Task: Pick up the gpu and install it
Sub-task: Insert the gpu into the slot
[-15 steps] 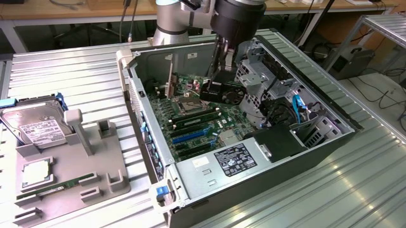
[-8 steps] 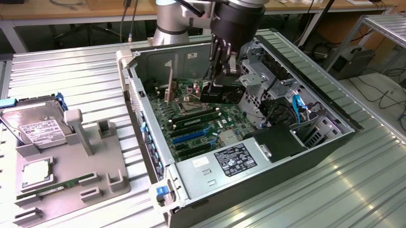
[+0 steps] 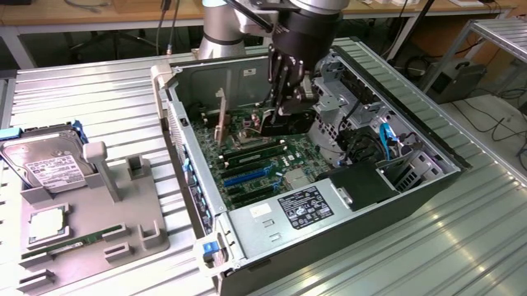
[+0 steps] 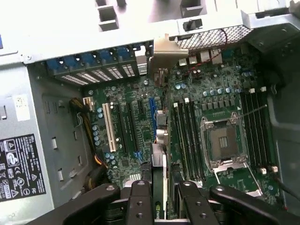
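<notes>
Inside the open computer case, the tool is clamped on the gpu, held edge-on just over the motherboard (long axis parallel to the expansion slots, bracket toward the rear wall).

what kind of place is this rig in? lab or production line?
Probably a robotics lab bench, not a line: one open PC case on a ribbed metal table, beside a grey parts fixture holding a hard drive.
</notes>
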Controlling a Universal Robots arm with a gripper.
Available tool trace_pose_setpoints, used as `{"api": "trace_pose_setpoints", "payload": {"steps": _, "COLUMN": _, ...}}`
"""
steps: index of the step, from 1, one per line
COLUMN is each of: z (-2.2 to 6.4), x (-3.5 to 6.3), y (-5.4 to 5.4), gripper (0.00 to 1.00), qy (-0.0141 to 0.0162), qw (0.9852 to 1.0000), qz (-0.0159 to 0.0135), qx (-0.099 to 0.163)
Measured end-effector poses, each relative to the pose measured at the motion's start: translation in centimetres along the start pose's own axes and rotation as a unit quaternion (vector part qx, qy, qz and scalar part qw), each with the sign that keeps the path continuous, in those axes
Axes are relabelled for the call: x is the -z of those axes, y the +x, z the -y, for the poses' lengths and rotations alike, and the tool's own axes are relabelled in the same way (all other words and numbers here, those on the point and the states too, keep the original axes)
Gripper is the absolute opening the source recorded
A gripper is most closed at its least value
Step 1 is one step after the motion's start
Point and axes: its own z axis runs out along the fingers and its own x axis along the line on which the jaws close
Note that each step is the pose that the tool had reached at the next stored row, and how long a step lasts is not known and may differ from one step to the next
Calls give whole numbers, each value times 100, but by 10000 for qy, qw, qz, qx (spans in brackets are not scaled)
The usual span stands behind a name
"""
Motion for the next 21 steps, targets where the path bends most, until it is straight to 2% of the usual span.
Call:
{"api": "trace_pose_setpoints", "payload": {"steps": 5, "z": 1, "x": -31, "y": 0, "gripper": 26, "qy": 1, "qw": 9991, "qz": -9, "qx": 434}}
{"api": "trace_pose_setpoints", "payload": {"steps": 7, "z": -9, "x": -54, "y": 2, "gripper": 26, "qy": 0, "qw": 9987, "qz": 2, "qx": 512}}
{"api": "trace_pose_setpoints", "payload": {"steps": 10, "z": -53, "x": -101, "y": 14, "gripper": 26, "qy": -1, "qw": 9986, "qz": 14, "qx": 521}}
{"api": "trace_pose_setpoints", "payload": {"steps": 15, "z": -108, "x": -182, "y": 45, "gripper": 26, "qy": 0, "qw": 9986, "qz": 15, "qx": 521}}
{"api": "trace_pose_setpoints", "payload": {"steps": 21, "z": -176, "x": -332, "y": 71, "gripper": 26, "qy": 8, "qw": 9986, "qz": 16, "qx": 526}}
